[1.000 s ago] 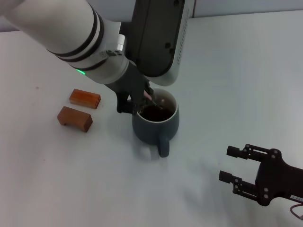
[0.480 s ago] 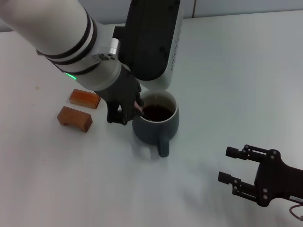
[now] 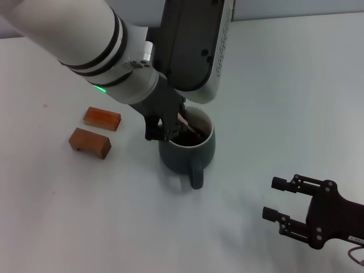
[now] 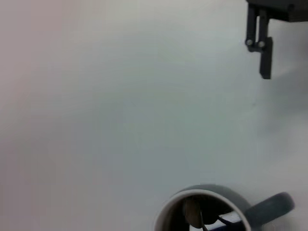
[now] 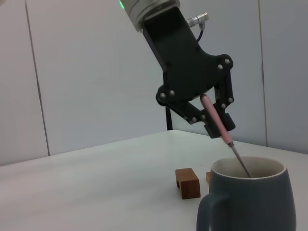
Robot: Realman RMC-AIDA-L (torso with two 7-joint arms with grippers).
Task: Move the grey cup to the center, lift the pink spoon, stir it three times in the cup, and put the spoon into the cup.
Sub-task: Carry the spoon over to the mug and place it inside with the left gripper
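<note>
Grey cup stands near the middle of the white bench, upright, its stubby handle pointing toward the near edge and dark liquid showing inside the white rim. The left gripper hangs over the cup's left rim, clamped on the pale handle of the pink spoon; in the right wrist view the spoon slants down from the fingers, its thin metal neck crossing the rim and its bowl hidden below it. My reading is that stirring is under way and the release into the cup is not yet done.

The main risk I see is the slanted neck pressing on the rim. A wide stirring circle could lever the cup sideways or tip it, spilling liquid across the bench. A fast stroke could slop liquid over the edge even with the cup steady. The grip sits on a slim handle, so a twist against the cup wall might rotate the spoon in the fingers or pull it free early. Letting go while the spoon leans this far could send the handle over the rim and out.

Two brown wooden blocks lie well to the left, clear of the work. The right gripper is parked at the near right, fingers spread and holding nothing.
</note>
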